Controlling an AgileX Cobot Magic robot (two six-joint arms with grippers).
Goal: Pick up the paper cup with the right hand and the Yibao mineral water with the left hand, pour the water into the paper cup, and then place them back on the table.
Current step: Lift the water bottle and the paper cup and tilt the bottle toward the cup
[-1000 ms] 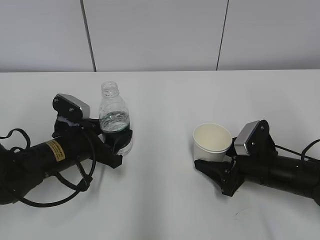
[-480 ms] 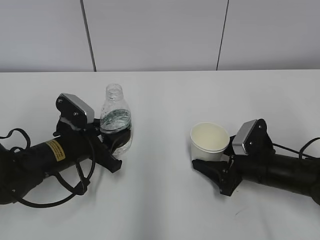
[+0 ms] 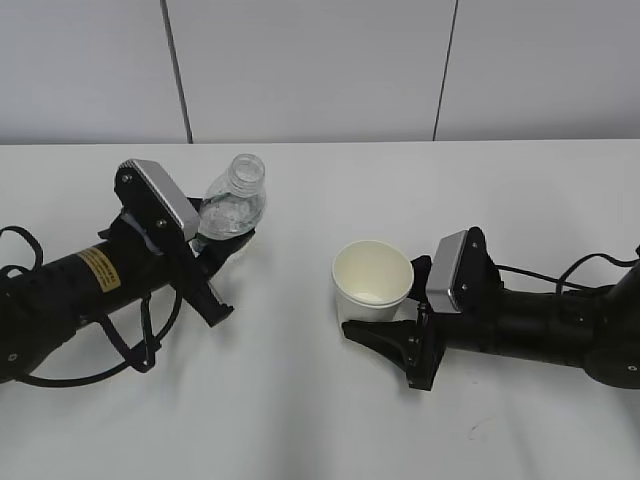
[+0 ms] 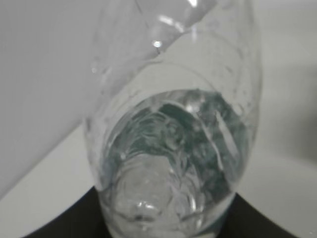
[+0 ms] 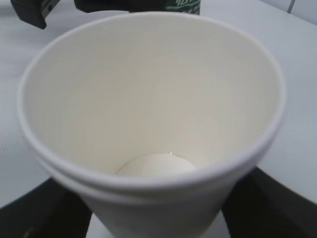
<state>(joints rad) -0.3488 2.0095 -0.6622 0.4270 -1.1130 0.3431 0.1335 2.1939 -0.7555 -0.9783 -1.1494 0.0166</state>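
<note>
The Yibao mineral water bottle [image 3: 232, 205] is clear and capless, held tilted with its mouth up and to the right. My left hand [image 3: 222, 258] is shut on its lower part and hides the label there. In the left wrist view the bottle [image 4: 173, 148] fills the frame, with water inside, between the dark jaws of the left hand [image 4: 168, 229]. The paper cup [image 3: 372, 278] stands upright with its mouth open, held by my right hand [image 3: 385, 300]. In the right wrist view the cup [image 5: 148, 89] looks empty, gripped low by the right hand [image 5: 153, 224]. Bottle and cup are apart.
The white table [image 3: 300, 430] spreads around both arms, with a faint scuff mark at the front right. A grey panelled wall [image 3: 320, 70] rises behind the far edge. The left arm's cables [image 3: 130, 350] loop over the table at the left.
My left hand has raised the bottle and tilted it to the right. My right hand has moved the cup left, toward the bottle.
</note>
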